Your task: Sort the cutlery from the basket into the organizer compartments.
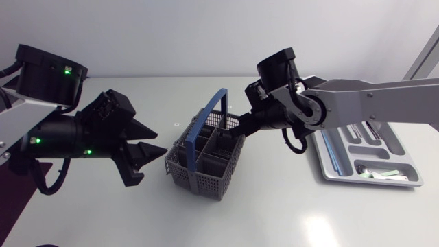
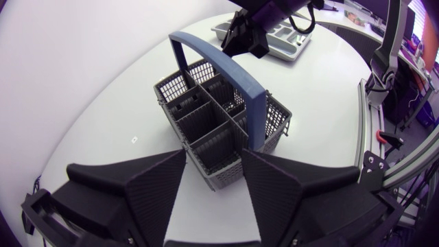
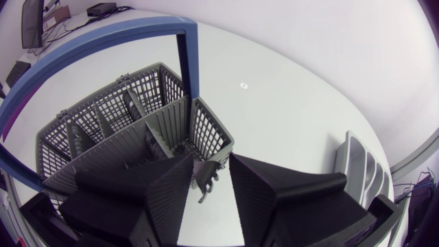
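Observation:
The grey cutlery basket [image 1: 204, 161] with a blue handle [image 1: 209, 120] stands mid-table. My left gripper [image 1: 152, 152] is open just left of it; in the left wrist view the basket [image 2: 206, 113] lies straight ahead, its near corner between the spread fingertips [image 2: 164, 171]. My right gripper [image 1: 232, 129] hangs over the basket's far right corner. In the right wrist view its fingers [image 3: 171, 182] stand apart beside the basket wall [image 3: 206, 130], with a small dark piece [image 3: 206, 182] in the gap, touching neither side clearly. The silver organizer [image 1: 329, 168] lies at the right.
Several pieces of cutlery lie in the organizer's compartments [image 1: 374, 173]. The organizer [image 2: 291, 38] lies beyond the basket in the left wrist view, behind my right gripper [image 2: 247, 38]. Bare white table [image 1: 274, 213] spreads in front of the basket.

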Action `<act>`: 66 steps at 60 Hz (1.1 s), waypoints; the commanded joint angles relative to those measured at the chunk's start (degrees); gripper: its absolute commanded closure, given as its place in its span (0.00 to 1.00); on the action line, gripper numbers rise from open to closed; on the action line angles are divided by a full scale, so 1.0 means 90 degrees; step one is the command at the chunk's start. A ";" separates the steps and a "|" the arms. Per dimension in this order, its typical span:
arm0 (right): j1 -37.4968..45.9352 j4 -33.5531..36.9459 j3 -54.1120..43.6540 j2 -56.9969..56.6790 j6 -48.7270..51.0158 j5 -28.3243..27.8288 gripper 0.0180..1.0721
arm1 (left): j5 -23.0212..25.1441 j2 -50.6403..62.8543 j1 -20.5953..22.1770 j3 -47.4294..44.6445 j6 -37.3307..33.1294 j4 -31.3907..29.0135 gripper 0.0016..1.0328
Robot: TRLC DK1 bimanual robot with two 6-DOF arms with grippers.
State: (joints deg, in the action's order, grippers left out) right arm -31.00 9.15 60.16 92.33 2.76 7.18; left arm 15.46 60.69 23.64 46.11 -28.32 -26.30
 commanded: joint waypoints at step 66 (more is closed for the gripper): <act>-0.0198 0.1445 0.0669 -0.1480 0.0328 -0.0075 0.95 | -0.0595 0.0074 0.0743 0.0512 0.0334 0.0130 0.09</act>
State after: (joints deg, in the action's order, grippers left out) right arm -32.23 20.62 63.44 81.34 4.75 7.01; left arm 10.35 60.36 29.52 48.53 -25.52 -25.36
